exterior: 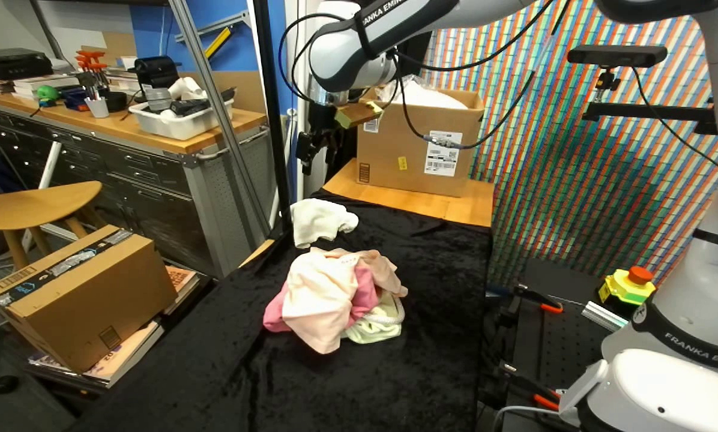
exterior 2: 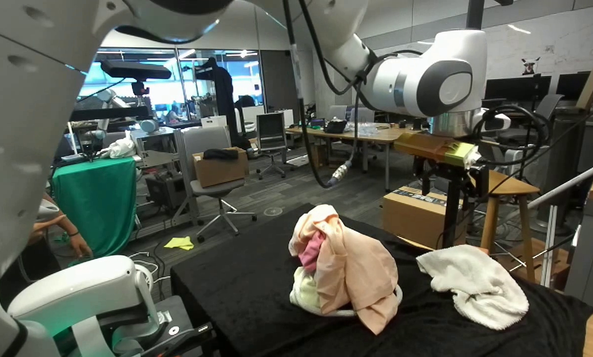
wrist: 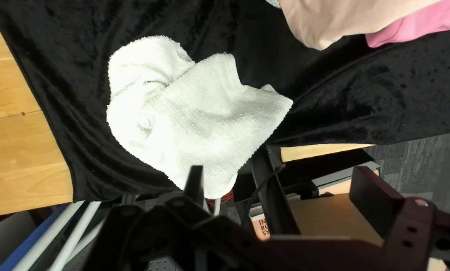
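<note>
Gripper (wrist: 281, 188) released, fingers (wrist: 373, 203) spread, apart from white towel (wrist: 195, 113); pale green cloth (exterior: 376, 330) in both exterior views, not in wrist view

Dark grey carpeted floor (exterior 2: 286, 191); bright, blue-tinted glass windows (exterior 2: 249, 79) beyond. Wood-topped, black-drawered metal workbench (exterior: 146, 177); curved-seat light-wood stool (exterior: 35, 204) standing near it.

The end effector (wrist: 279, 178) hides a bit of the white towel (wrist: 198, 113) in the wrist view, whose top edge crops the peach cloth (wrist: 334, 19). The label (exterior: 441, 155) on the far carton (exterior: 389, 159) is too small to read.
</note>
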Tool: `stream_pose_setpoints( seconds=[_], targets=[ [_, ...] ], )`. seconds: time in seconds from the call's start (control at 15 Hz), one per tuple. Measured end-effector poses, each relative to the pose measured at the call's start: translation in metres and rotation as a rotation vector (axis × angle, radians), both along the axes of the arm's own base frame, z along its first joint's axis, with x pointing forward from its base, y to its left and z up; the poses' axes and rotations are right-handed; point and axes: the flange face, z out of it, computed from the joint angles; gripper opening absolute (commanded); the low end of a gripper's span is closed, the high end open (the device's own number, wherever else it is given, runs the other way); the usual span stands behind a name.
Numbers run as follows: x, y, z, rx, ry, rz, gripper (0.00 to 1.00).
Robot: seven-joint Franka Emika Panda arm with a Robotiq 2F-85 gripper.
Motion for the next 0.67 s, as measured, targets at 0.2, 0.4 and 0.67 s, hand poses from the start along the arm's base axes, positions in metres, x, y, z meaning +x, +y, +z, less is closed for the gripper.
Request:
stream_pose_setpoints(
  seconds=[0.2, 0.4, 0.67],
  targets=[
    [0.021, -0.015, -0.025, 0.003, 0.056, 0.025, 1.00],
    [0.035, -0.031, -0.051, 0.014, 0.116, 0.037, 1.00],
    [0.044, -0.045, -0.081, 0.057, 0.178, 0.045, 1.00]
  ],
)
